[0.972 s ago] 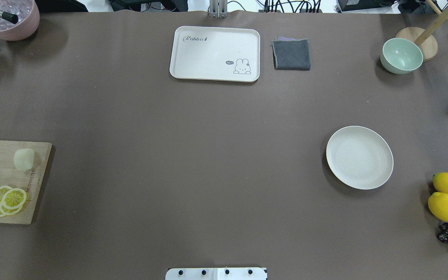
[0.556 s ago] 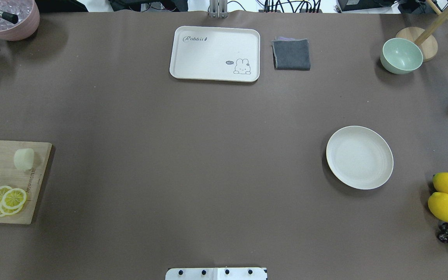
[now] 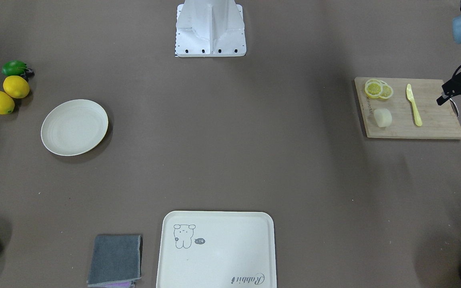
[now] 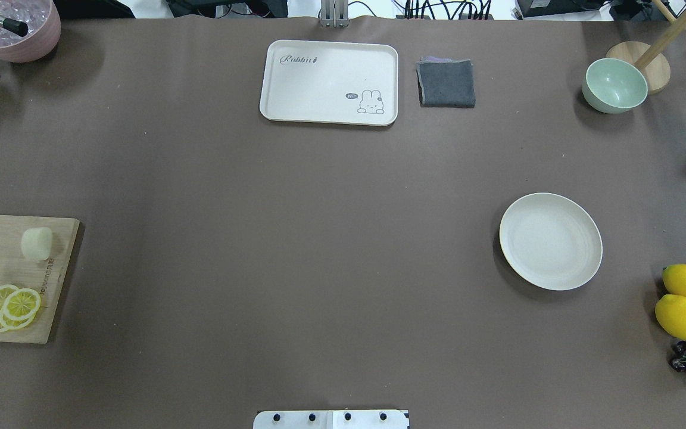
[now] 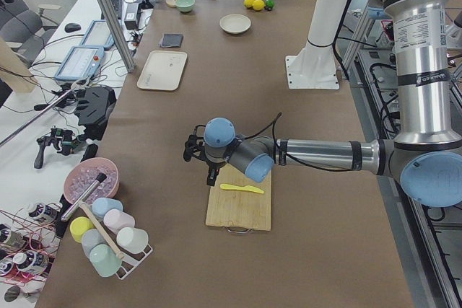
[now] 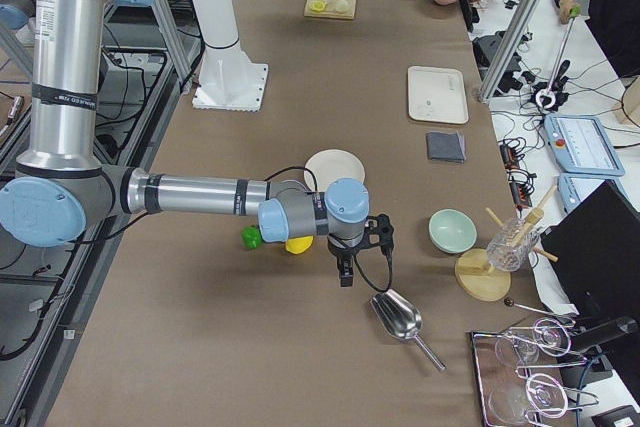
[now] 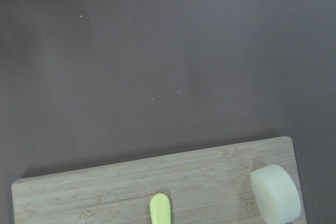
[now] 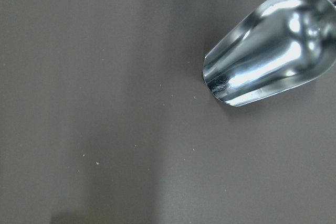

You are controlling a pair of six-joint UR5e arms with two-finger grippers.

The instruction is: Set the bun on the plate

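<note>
Bun (image 3: 382, 118) sits well apart from the plate (image 3: 74, 127).
On the brown table (image 4: 319, 268), the cutting board (image 3: 434, 124) at the front view's right carries the bun; the plate lies far left. Left gripper (image 3: 453, 104) hovers at the board's outer end, jaws spread and empty; right gripper (image 6: 345, 272) hangs near a metal scoop (image 6: 398, 317), jaws open and empty.

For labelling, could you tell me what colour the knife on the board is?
The knife is pale yellow; it shows best in the front-facing view.
</note>
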